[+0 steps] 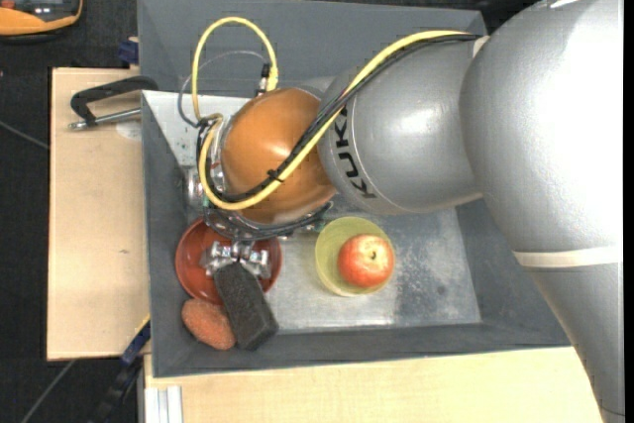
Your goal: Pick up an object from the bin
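Note:
My gripper hangs below the arm's orange cover, over a red shallow bowl in the bin's front left part. A black oblong block lies slanted across the bowl's front rim, with its upper end right under the gripper. Whether the gripper touches the block is hidden. Against the block's left side, in the front left corner, lies a brownish-orange oval lump.
To the right of the gripper, a yellow-green cup holds a red apple. A white sheet lies by the bin's left wall at the back. The arm covers the bin's middle and back right.

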